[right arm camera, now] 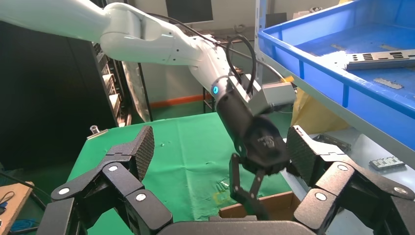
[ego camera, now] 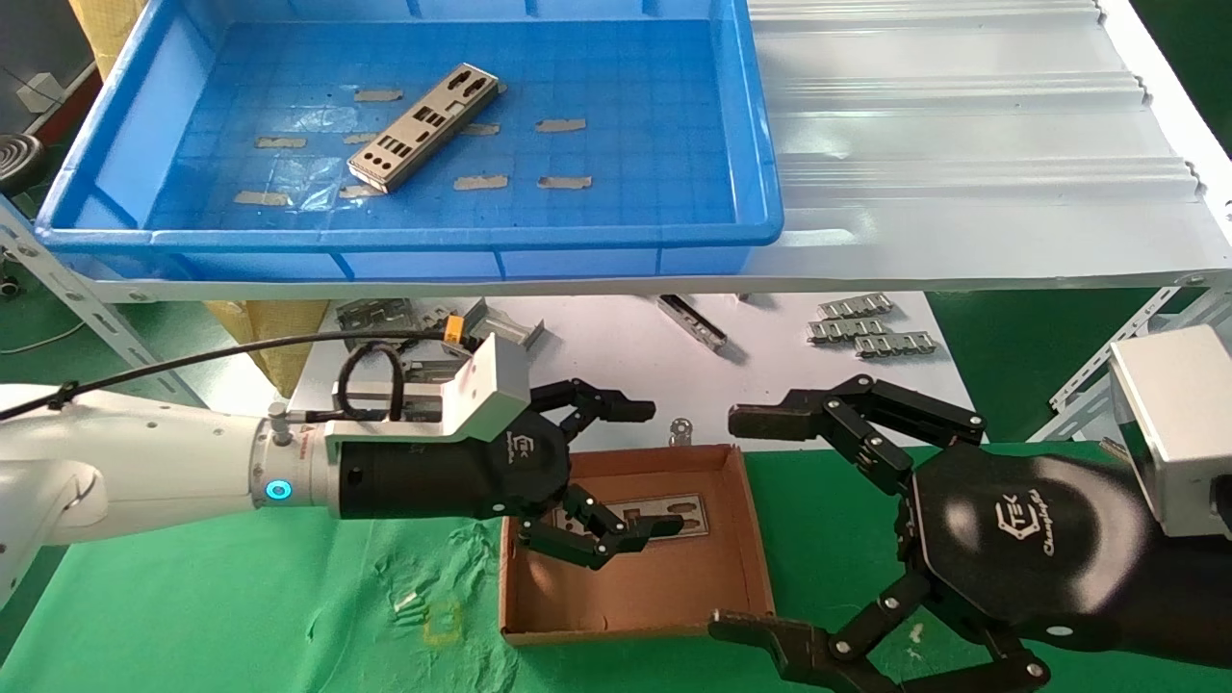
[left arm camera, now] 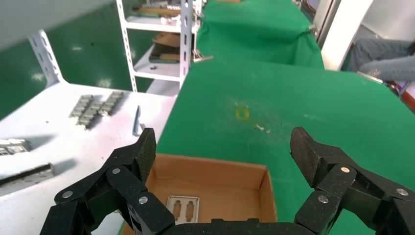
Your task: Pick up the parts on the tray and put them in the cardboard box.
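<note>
One silver punched part (ego camera: 423, 127) lies slanted on the floor of the blue tray (ego camera: 760, 135), and it also shows in the right wrist view as the part (right arm camera: 381, 57) in the tray (right arm camera: 313, 58). A second part (ego camera: 674, 512) (left arm camera: 183, 209) lies flat inside the brown cardboard box (ego camera: 751, 539) (left arm camera: 210, 171). My left gripper (ego camera: 653, 469) (left arm camera: 224, 152) hangs open over the box's far-left part, holding nothing. My right gripper (ego camera: 739, 525) (right arm camera: 220, 152) is open and empty beside the box's right wall, facing the left gripper (right arm camera: 254, 161).
The tray rests on a white corrugated sheet (ego camera: 962, 144) forming a raised shelf. Below it, a white table holds ribbed metal strips (ego camera: 866, 327) (left arm camera: 95, 107) and bent brackets (ego camera: 385, 318). Green cloth (ego camera: 241, 616) covers the near surface around the box.
</note>
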{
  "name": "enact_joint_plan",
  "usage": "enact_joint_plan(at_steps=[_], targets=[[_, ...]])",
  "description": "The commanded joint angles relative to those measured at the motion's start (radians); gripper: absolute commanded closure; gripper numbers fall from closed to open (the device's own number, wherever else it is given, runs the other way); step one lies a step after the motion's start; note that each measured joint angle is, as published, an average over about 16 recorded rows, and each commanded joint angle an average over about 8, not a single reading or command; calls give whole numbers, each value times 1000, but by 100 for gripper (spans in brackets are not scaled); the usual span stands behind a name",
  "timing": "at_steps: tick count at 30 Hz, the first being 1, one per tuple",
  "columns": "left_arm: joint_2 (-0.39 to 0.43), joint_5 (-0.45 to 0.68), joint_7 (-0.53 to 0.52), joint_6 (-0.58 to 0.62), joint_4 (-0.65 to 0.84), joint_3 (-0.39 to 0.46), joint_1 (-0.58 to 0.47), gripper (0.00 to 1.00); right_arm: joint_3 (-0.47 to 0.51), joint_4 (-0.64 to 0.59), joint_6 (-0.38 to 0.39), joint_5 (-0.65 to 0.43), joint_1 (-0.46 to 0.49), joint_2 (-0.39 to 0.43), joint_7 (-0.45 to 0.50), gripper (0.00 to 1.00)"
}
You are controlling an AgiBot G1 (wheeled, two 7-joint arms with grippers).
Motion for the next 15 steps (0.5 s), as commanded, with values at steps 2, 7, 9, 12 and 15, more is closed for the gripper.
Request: enact_joint_plan(at_steps=[2,7,9,12,15], targets=[[-34,-14,-30,-2,-59,-25,26,0,0,0,0,0,0,0,0,0],[-92,-37,-82,-5,-159,-69,71,0,0,0,0,0,0,0,0,0],[-115,-46,-102,-6,-198,-85,88,0,0,0,0,0,0,0,0,0],[-149,-60,-133,-8,-256,-111,114,0,0,0,0,0,0,0,0,0],[-184,-74,-164,-10,-317,-137,141,0,0,0,0,0,0,0,0,0]])
